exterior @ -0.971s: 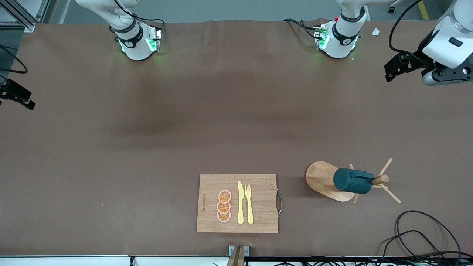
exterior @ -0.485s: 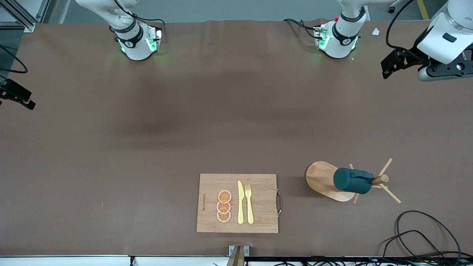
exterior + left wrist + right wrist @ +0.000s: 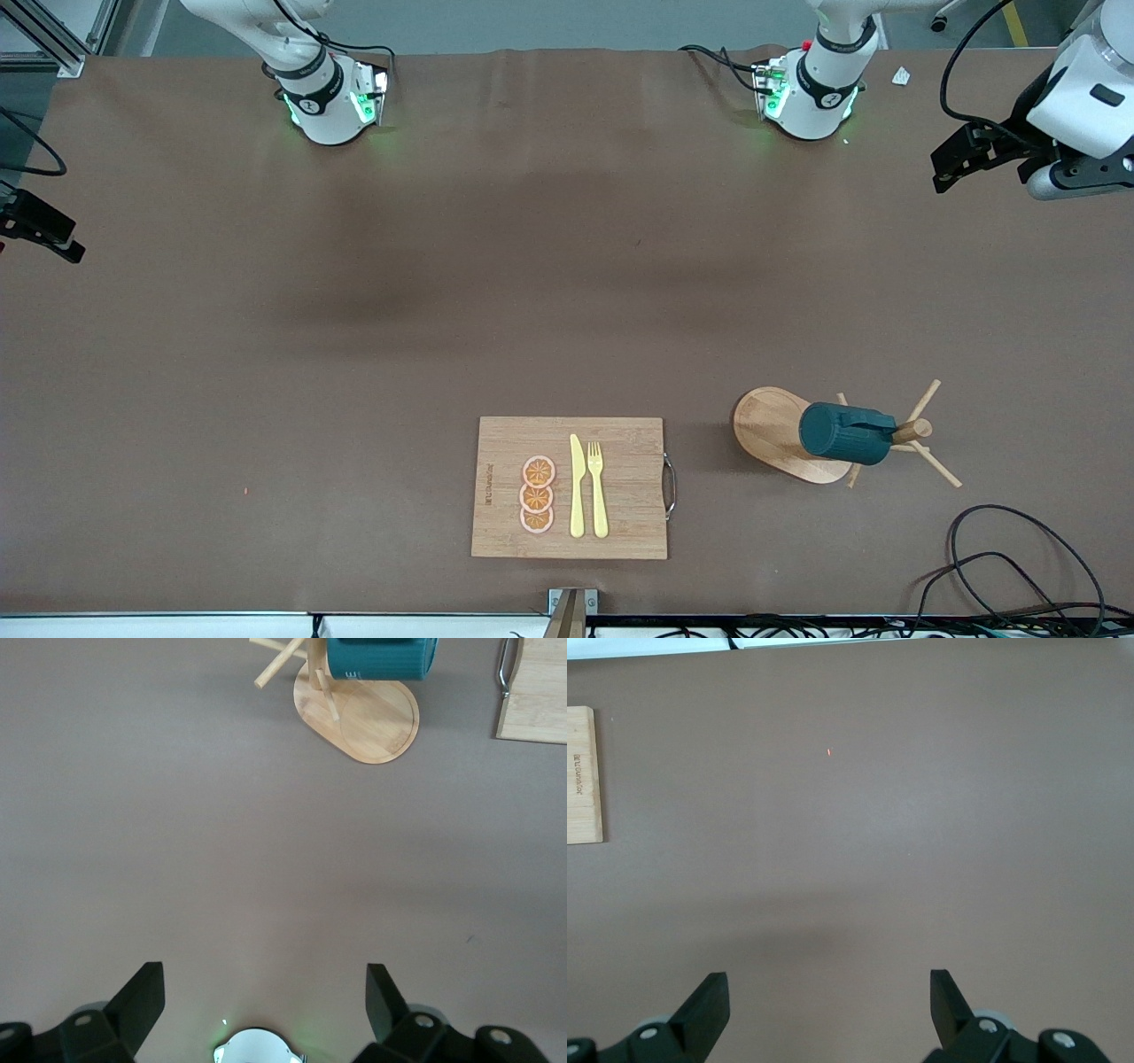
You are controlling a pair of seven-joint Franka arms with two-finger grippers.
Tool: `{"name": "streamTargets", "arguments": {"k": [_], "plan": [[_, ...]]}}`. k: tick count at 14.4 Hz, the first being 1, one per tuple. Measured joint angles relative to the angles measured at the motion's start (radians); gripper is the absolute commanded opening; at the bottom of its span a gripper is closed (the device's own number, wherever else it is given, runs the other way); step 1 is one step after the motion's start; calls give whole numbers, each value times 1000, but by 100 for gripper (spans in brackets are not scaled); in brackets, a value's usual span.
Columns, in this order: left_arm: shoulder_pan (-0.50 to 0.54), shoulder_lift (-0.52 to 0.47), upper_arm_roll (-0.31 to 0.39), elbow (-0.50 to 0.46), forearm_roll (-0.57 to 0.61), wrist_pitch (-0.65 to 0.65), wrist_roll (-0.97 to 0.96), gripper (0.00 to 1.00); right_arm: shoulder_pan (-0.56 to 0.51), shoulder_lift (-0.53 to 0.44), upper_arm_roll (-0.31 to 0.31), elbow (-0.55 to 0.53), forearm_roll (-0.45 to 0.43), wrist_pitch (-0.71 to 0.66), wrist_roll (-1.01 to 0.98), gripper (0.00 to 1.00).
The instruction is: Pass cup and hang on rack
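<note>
The table [image 3: 354, 354] is the biggest thing before me, covered in plain brown and bare across most of its middle. Next in size is the cutting board [image 3: 569, 487], lying near the front camera's edge; on it sit three orange slices [image 3: 537, 494] in a short row, with a yellow knife [image 3: 577, 486] and a yellow fork [image 3: 598, 489] side by side just beside them. Its metal handle [image 3: 671, 486] faces the left arm's end of the table.

Toward that end, near the board, stands the rack [image 3: 784, 432] on its oval wooden base, thin pegs [image 3: 930, 461] angling out from the post. The cup [image 3: 846, 433] hangs on it — dark teal, ribbed, lying sideways on a peg above the base, clear of the table.

My left claw [image 3: 264, 992] is up in the air over the table's left-arm end, not far from the left arm's base; its fingers stand wide apart with nothing between them. From its wrist I see the rack [image 3: 368, 713] and the cup [image 3: 381, 657] well apart from it.

My right claw [image 3: 828, 997] waits over bare table — fingers spread wide, empty, with only a corner of the cutting board [image 3: 583, 775] in its sight.
</note>
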Motion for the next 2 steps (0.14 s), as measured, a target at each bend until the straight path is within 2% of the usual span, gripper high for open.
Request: {"name": "streamTargets", "arguments": {"k": [2], "plan": [[0,10,0,10,0,1,2,100,0,0,0,0,0,0,0,100]]}}
